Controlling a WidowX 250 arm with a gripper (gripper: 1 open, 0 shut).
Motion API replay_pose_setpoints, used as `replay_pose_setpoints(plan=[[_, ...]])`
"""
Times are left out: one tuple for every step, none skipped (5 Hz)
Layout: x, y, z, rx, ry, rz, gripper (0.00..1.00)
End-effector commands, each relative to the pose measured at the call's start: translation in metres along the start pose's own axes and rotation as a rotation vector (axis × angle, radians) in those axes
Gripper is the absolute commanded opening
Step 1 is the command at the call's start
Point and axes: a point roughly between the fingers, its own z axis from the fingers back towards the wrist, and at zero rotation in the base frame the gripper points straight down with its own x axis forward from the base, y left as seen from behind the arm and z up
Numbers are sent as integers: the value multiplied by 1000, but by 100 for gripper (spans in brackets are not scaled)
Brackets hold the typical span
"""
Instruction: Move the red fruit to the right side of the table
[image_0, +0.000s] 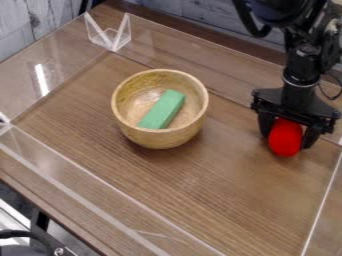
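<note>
At the right side of the brown wood-grain surface (201, 190), the black claw (289, 128) points almost straight down with its jaws spread wide, one on each side of the small glossy red toy fruit (285, 140). The fruit rests on the surface between the jaws, close to the low clear acrylic wall (321, 215) on the right; no squeeze on it is visible.

Step in hand, as a judgement: release at the destination. The fruit already lies on the right side, so the task appears nearly complete. The next move calls for a straight vertical lift of the claw, jaws kept wide, so neither fingertip drags or tips the fruit.

The fruit's long axis appears roughly upright, rounded red end toward the camera and downward. The green leafy top is hidden by the claw, so its pointing direction cannot be confirmed.

Well apart to the left stands a round light wooden bowl (134, 133) containing a green rectangular block (164, 110).
</note>
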Motion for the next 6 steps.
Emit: replay_pose_setpoints(plan=[[19,-1,19,-24,-80,17,0],[20,-1,18,-22,-83,18,100],[18,6,26,-16,-75,31,100],[16,12,32,-11,-65,43,100],[13,17,40,-7,-59,51,100],[10,20,47,-4,-52,57,100]])
